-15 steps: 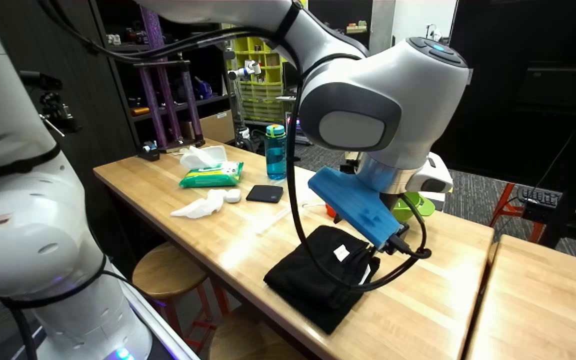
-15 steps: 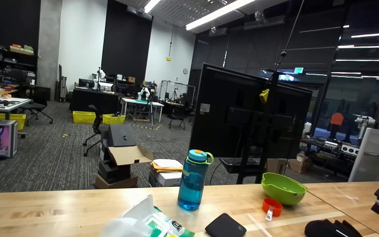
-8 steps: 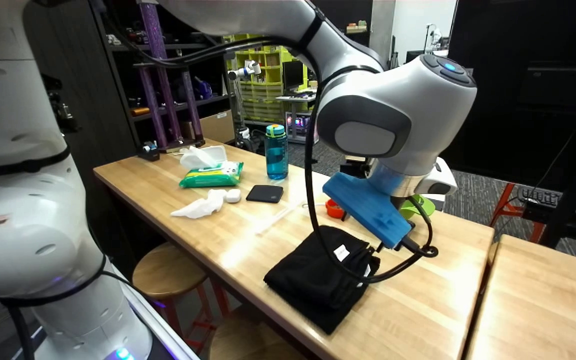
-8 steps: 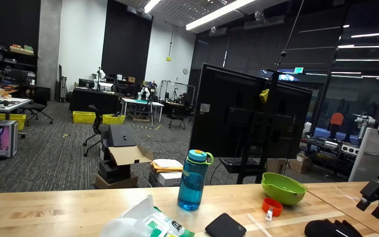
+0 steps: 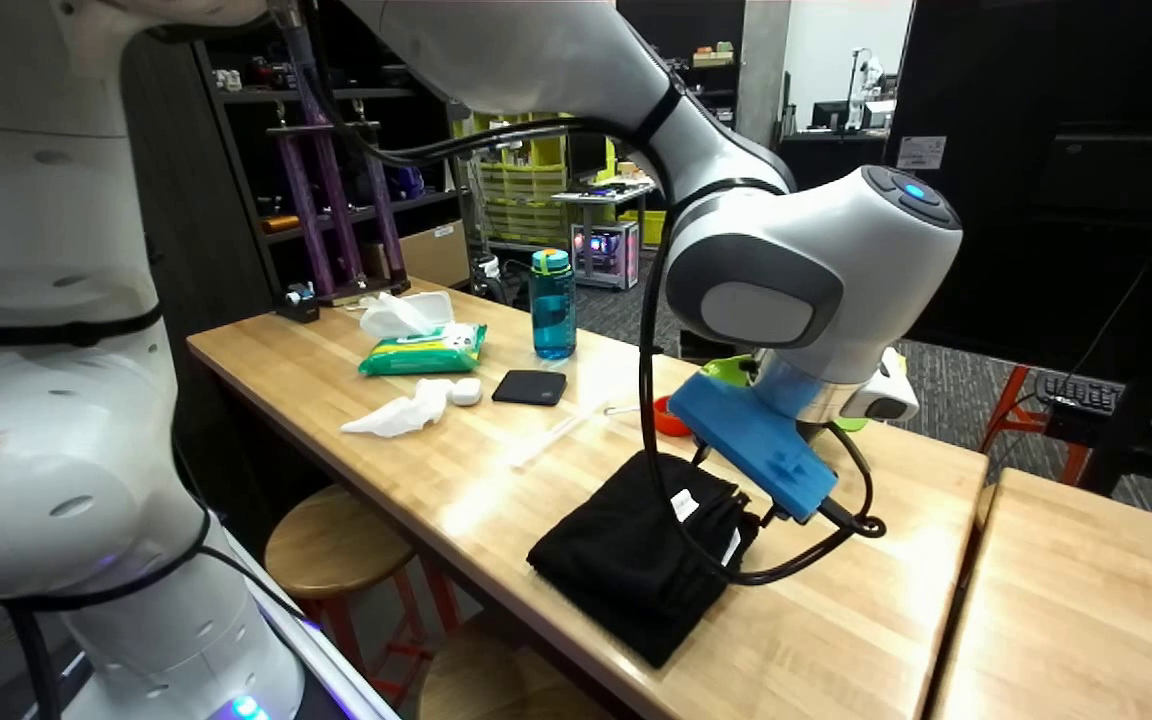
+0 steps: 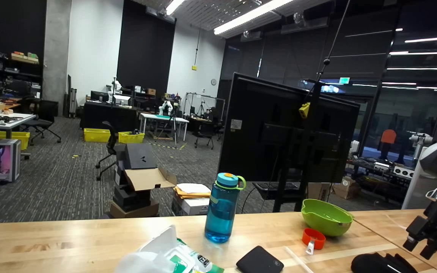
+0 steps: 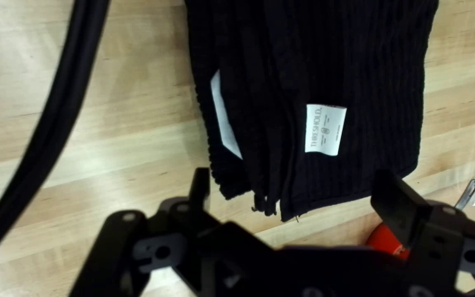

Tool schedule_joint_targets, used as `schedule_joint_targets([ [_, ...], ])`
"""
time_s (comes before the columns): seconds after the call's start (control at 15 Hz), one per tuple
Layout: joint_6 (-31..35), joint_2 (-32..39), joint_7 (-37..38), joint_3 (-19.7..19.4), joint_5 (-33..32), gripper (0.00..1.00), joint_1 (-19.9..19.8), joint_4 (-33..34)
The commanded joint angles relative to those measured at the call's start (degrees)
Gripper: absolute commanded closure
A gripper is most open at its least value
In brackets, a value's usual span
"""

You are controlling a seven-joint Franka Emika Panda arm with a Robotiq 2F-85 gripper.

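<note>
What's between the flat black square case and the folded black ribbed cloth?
A thin, whitish straight strip; its material is unclear. It lies between the case and the cloth in both exterior views.

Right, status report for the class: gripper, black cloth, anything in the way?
Gripper open, nothing held. Black cloth folded on the table, label showing. Nothing visible between them; black cable looping close by, perhaps a snag.
</note>
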Motion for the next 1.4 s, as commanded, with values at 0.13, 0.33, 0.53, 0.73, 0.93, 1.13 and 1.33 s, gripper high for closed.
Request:
schedule_joint_targets([
  [0.13, -0.89, 3.09, -1.66, 3.66, 1.69, 0.0, -3.26, 2.86],
  [0.33, -1.0, 3.98, -1.66, 4.93, 1.51, 0.0, -3.79, 3.47],
  [0.53, -2.17, 4.67, -2.62, 6.03, 2.06, 0.0, -4.4, 4.15],
  [0.73, -4.14, 5.48, -3.59, 6.93, 3.71, 0.0, -4.88, 5.34],
  [0.93, -5.3, 6.2, -4.27, 7.36, 4.96, 0.0, -5.19, 6.38],
  [1.13, -6.0, 6.86, -4.96, 7.33, 5.15, 0.0, -5.47, 6.99],
  [1.33, -6.23, 7.45, -5.14, 7.41, 5.14, 0.0, -5.76, 7.23],
])
